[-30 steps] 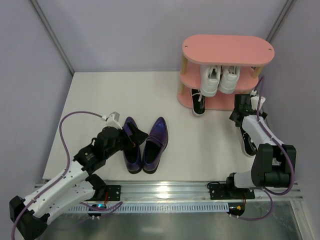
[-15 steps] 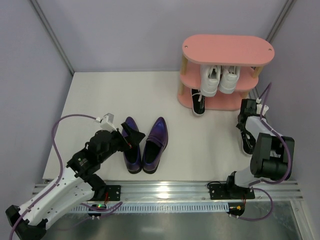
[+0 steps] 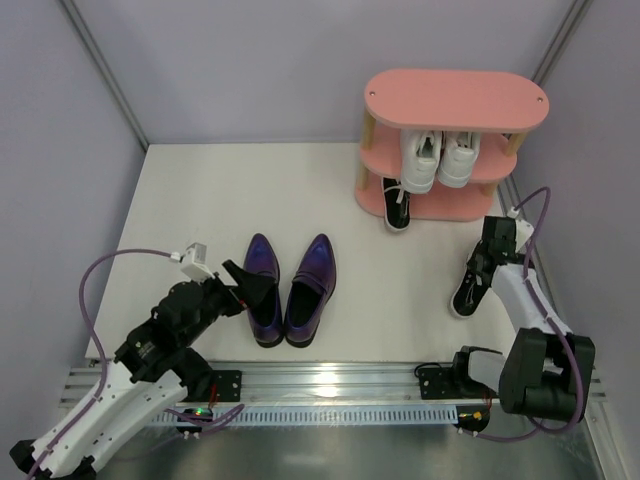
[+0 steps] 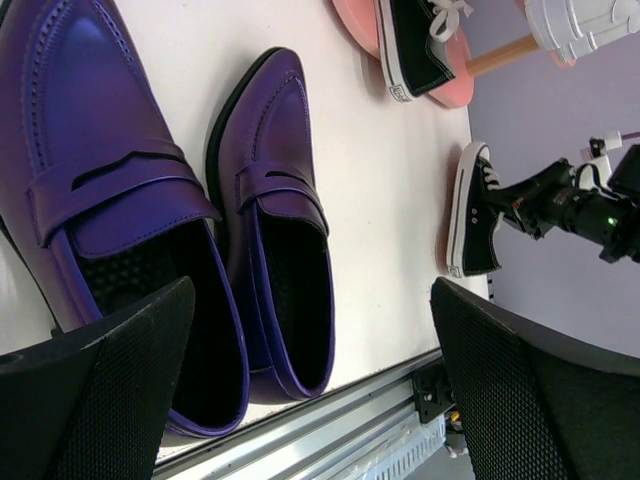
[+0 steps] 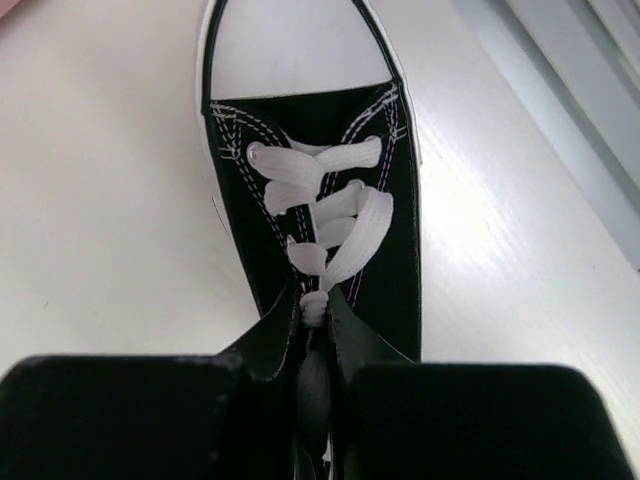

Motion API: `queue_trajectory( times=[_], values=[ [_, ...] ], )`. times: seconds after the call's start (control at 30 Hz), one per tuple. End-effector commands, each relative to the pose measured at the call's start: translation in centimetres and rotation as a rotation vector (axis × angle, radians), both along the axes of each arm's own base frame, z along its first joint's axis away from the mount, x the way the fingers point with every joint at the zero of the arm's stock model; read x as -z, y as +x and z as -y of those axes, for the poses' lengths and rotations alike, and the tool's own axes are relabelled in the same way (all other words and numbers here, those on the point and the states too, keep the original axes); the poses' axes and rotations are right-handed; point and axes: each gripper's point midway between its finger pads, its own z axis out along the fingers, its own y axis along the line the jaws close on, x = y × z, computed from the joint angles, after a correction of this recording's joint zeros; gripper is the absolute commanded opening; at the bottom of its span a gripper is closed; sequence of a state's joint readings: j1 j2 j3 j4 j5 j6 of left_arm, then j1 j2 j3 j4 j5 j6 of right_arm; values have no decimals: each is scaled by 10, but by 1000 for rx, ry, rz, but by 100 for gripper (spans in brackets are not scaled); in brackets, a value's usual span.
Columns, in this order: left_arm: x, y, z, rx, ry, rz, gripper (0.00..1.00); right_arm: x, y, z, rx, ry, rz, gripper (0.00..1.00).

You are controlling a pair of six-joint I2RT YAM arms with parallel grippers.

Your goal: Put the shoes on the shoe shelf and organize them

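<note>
Right end effector (image 5: 300, 390): its jaws are seen nearly closed, pinched on the tongue and laces at the mouth of the black sneaker (image 5: 310, 180). That sneaker is found on the worktop (image 3: 200, 200) in front of the shelf's right end, well apart from it, toe turned towards the near edge. Whether its sole is raised cannot be told. Its mate (image 3: 397, 205) is lodged on the bottom tier, and the white sneakers (image 3: 440, 160) are set on the middle tier. The left end effector (image 4: 310, 300) is held wide and empty over the heels of the purple loafers (image 3: 290, 290), which lie side by side near the worktop's front.

Several faults may be expected. The grip is taken on soft canvas and lace, so the sneaker could swing, droop or slip out when carried. Its toe is pointed away from the shelf, so a turn will probably be needed, and the toe might be caught on a board or post. The mate could be knocked off the bottom tier if too little room is left beside it.

No brand, label or writing can be read on any shoe or on the shelf.
</note>
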State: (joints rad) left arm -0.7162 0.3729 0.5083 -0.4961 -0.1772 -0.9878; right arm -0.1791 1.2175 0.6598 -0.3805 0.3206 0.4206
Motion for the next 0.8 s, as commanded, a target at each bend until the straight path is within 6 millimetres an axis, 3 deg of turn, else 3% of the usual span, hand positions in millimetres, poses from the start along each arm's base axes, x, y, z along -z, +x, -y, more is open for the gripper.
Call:
queue_trajectory(
  times=[0.0, 0.2, 0.47, 0.77],
  values=[
    [6, -1, -12, -40, 30, 6, 99, -36, 10, -18, -77, 35, 140, 4],
    [12, -4, -19, -66, 5, 14, 99, -78, 23, -33, -160, 55, 288, 4],
    [17, -1, -24, -94, 16, 21, 99, -96, 56, -48, -264, 48, 425, 4],
    [21, 5, -15, -81, 15, 18, 99, -111, 89, -59, -296, -56, 648, 4]
  ],
)
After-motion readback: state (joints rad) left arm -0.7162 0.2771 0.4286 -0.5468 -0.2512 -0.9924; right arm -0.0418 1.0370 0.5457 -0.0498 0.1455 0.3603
